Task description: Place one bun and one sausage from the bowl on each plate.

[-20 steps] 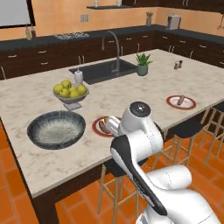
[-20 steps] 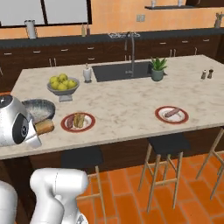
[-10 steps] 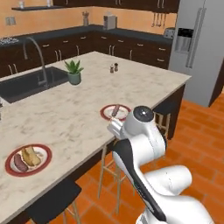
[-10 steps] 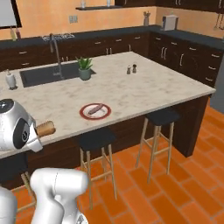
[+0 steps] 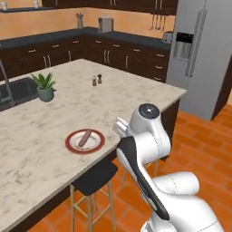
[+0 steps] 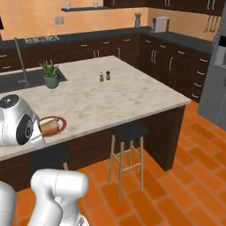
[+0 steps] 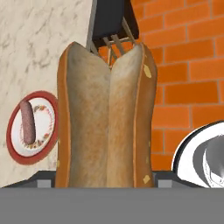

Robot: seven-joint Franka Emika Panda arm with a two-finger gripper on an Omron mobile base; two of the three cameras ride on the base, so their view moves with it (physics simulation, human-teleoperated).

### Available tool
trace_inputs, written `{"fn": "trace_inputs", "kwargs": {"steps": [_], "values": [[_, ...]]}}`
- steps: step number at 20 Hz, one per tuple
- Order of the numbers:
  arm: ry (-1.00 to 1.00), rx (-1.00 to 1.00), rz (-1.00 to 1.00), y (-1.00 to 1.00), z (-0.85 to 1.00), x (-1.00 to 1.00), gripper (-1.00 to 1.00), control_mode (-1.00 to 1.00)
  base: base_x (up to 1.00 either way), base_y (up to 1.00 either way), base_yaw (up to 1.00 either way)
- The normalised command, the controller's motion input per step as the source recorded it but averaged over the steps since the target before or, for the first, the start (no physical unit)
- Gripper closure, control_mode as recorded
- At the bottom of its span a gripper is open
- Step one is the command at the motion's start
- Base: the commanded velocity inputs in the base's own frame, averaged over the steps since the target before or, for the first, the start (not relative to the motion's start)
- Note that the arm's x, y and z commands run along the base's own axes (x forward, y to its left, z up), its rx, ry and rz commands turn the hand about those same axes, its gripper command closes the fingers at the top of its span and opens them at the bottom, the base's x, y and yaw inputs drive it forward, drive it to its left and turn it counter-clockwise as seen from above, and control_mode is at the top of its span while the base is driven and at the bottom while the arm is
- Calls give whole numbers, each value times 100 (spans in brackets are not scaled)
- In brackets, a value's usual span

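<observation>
A split tan bun (image 7: 105, 118) lies level between the fingers of my gripper (image 7: 105, 181), which is shut on it. From the right base view the bun (image 6: 49, 126) sticks out beside the arm's white wrist, just off the counter's near edge. A red-rimmed plate (image 5: 69, 144) lies on the marble island close to that edge, with one sausage (image 5: 84, 137) on it. In the hand view the same plate (image 7: 26, 158) and sausage (image 7: 27, 122) sit to the left of the bun. A sliver of the plate (image 6: 63, 125) shows behind the bun. The bowl is out of view.
A dark stool (image 5: 93, 177) stands under the counter edge by the plate, and another stool (image 6: 128, 130) further right. On the island are a potted plant (image 5: 44, 86), two shakers (image 5: 96, 80) and the sink (image 5: 13, 93). A grey fridge (image 5: 201, 54) stands at the right.
The whole picture has shifted: the base drove right along the island, so the first plate, the bowl and the apples left the views. The bun stays in my gripper.
</observation>
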Motion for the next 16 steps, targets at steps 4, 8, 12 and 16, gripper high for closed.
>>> {"fn": "trace_inputs", "kwargs": {"steps": [4,8,12,16], "values": [[0,0,0,0,0,0,100,100,99,-42,41],[1,0,24,18,-9,48,100,-100,43,0,27],[16,0,39,71,-38,91,100,-100,0,0,0],[30,-11,9,100,-85,97,100,-100,0,0,0]]}}
